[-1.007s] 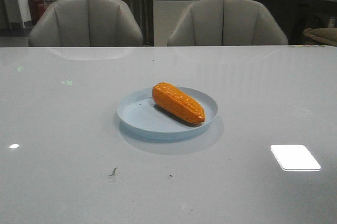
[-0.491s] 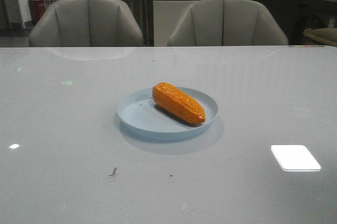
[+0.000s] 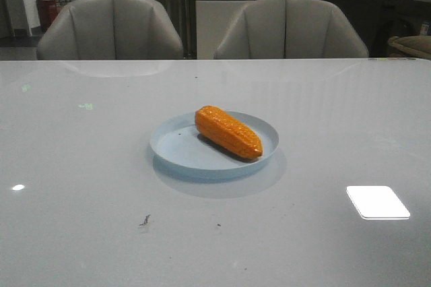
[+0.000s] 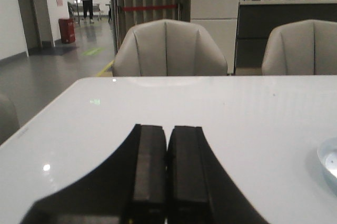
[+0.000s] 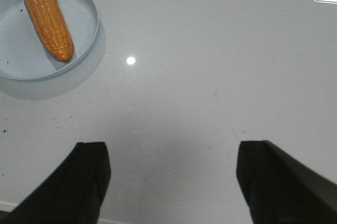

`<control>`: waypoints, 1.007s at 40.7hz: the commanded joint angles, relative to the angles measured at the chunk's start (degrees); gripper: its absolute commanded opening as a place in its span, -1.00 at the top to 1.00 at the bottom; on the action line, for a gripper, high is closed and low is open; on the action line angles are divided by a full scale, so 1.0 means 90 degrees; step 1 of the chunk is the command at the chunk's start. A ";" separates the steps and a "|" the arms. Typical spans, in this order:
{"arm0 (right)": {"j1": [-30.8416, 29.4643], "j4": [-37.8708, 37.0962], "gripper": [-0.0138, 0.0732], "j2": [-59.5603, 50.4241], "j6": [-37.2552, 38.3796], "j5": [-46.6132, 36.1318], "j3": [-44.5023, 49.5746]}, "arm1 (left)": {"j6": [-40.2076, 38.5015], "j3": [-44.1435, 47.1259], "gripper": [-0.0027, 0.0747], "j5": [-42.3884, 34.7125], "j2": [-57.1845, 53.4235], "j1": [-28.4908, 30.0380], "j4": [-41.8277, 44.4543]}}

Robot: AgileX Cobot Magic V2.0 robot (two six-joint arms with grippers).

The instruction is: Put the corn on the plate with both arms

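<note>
The orange corn (image 3: 228, 131) lies on the pale blue plate (image 3: 176, 149) near the middle of the white table, its tapered tip toward the front right. Neither arm shows in the front view. In the right wrist view the corn (image 5: 49, 21) rests on the plate (image 5: 84, 8), well away from my right gripper (image 5: 171, 153), which is open wide and empty above bare table. My left gripper (image 4: 167, 129) is shut with nothing between its fingers, over bare table; only the plate's edge (image 4: 327, 163) shows in the left wrist view.
Two grey chairs (image 3: 111, 27) (image 3: 289, 27) stand behind the table's far edge. A bright rectangle of reflected light (image 3: 377, 201) lies on the table at the front right. Small dark specks (image 3: 144, 220) lie on the table in front of the plate.
</note>
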 commanded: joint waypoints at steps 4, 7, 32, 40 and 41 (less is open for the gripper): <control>-0.0036 0.0019 -0.71 -0.0037 0.0000 -0.0412 -0.0170 | -0.0070 0.0238 0.69 0.0167 -0.0047 0.0009 -0.0009; -0.0036 0.0019 -0.71 -0.0038 0.0000 -0.0419 -0.0170 | -0.0070 0.0238 0.69 0.0288 -0.0035 0.0009 -0.0009; -0.0036 0.0019 -0.71 -0.0059 0.0000 -0.0435 -0.0142 | -0.0070 0.0238 0.69 0.0287 -0.0035 0.0009 -0.0009; -0.0036 0.0087 -0.70 -0.0826 0.0000 -0.1135 0.0559 | -0.0070 0.0238 0.69 0.0287 -0.0035 0.0009 -0.0009; -0.0036 0.0113 -0.69 -0.1062 0.0000 -0.1408 0.0719 | -0.0070 0.0238 0.69 0.0287 -0.0035 0.0009 -0.0009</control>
